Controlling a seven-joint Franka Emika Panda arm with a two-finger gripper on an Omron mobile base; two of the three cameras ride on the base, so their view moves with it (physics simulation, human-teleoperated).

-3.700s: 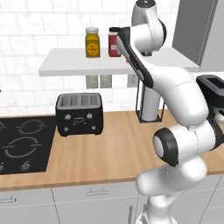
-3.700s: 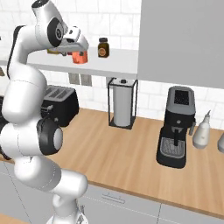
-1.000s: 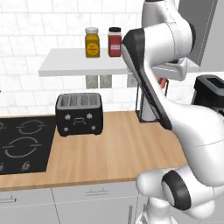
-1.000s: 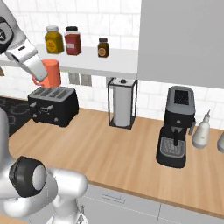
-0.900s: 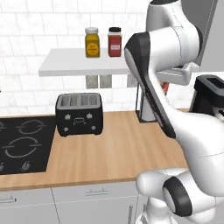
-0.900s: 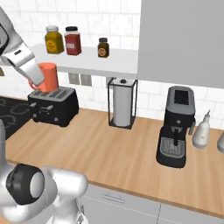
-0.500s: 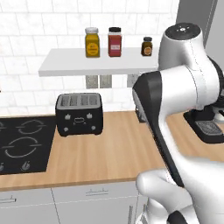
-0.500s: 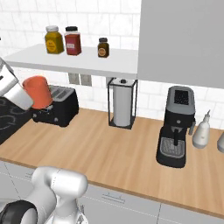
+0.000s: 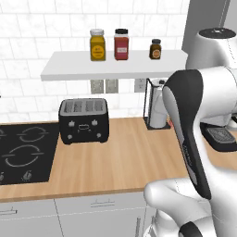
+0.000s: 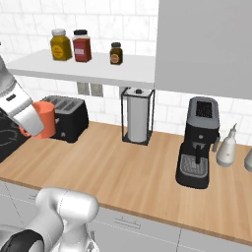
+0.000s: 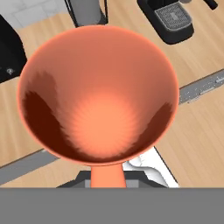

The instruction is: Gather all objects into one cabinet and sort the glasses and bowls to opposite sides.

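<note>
1. The short salmon-orange cylindrical cup (image 10: 45,119) is held in the air at the left edge of the right base view, in front of the black four-slot toaster (image 10: 69,117) and above the light wooden counter (image 10: 128,167).
2. The two-finger gripper (image 10: 30,124) sits against the cup's left side. Its jaws are closed down to a narrow gap, pinching the cup.
3. In the hand view, the cup's open mouth (image 11: 97,94) faces the camera. The interior is plain orange with darker shading near the rim.
4. The thin white floating shelf (image 9: 115,67) carries three lidded spice jars: a yellow jar (image 9: 96,45), a red jar (image 9: 121,44) and a small brown jar (image 9: 156,49). Each bears a label patch. No writing on them can be read.
5. Below the shelf stands a wire-framed paper towel holder with a white roll (image 10: 137,115).
6. To its right stands a black espresso machine (image 10: 199,142), then a white spray bottle (image 10: 227,147). No brand marking is legible on either.
7. A black hob with ring markings (image 9: 23,155) lies left of the toaster.
</note>
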